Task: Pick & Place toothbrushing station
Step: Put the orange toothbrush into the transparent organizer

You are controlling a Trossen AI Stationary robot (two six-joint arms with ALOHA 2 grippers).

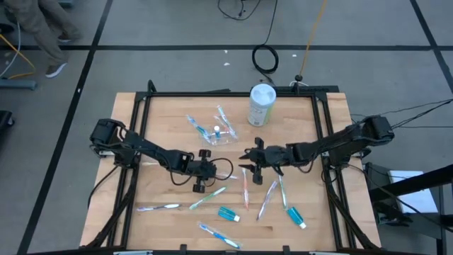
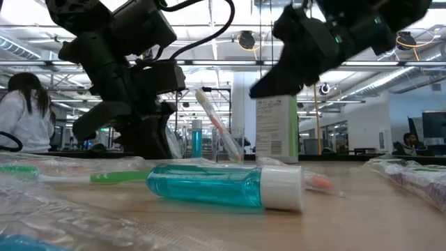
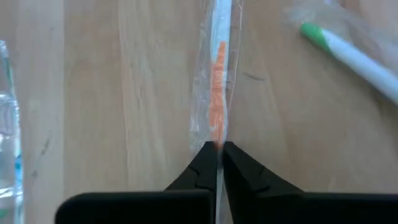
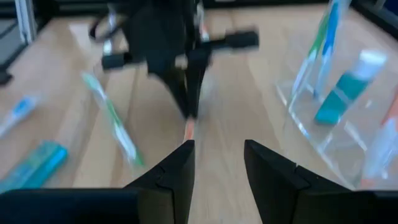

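My left gripper (image 3: 216, 163) is shut on an orange-handled toothbrush (image 3: 217, 81) in a clear wrapper, at the table's middle (image 1: 210, 172). My right gripper (image 4: 216, 163) is open and empty, facing it from the right (image 1: 248, 161). A clear cup (image 1: 216, 132) lies just beyond, holding toothbrushes and a blue tube (image 4: 348, 90). Other toothbrushes (image 1: 212, 196) and blue toothpaste tubes (image 1: 228, 214) lie flat on the near half of the table. One tube fills the low view (image 2: 223, 187). My left gripper pinches the wrapped toothbrush at the near end of its orange stretch (image 3: 217, 142) between its two fingertips. The fingers come from above, pointing down, as the right wrist view shows (image 4: 188, 127). The toothbrush runs on ahead of the fingers, along the wood.
A tall white-and-green canister (image 1: 262, 105) stands at the far edge. A green-ended toothbrush (image 3: 348, 53) lies close beside the held one. A dark frame (image 1: 212, 93) borders the table. A person (image 2: 24, 115) shows in the room behind.
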